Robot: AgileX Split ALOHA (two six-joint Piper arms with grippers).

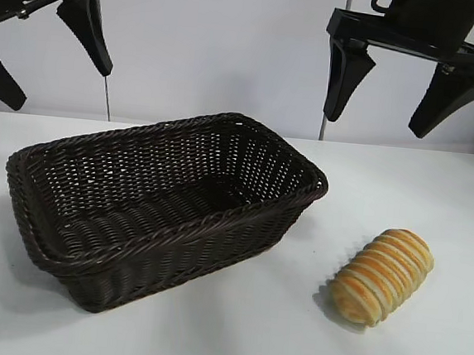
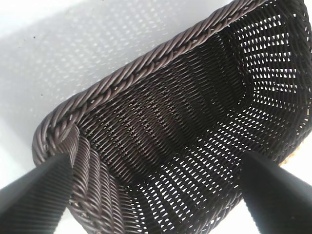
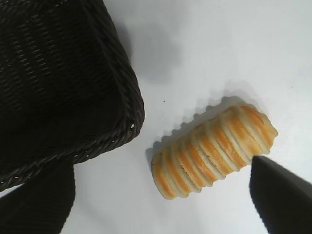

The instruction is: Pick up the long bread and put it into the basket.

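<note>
The long bread (image 1: 382,276) lies on its side on the white table (image 1: 231,335), near the front right corner. It is beside the basket (image 1: 72,254) but does not touch it. The big dark basket sits toward the front left of the table, with nothing in it. Farther back and high up, the right gripper (image 1: 391,120) hangs over the bread, spread wide and holding nothing. The left gripper (image 1: 50,86) hangs over the basket's left end, also wide apart and holding nothing.
</note>
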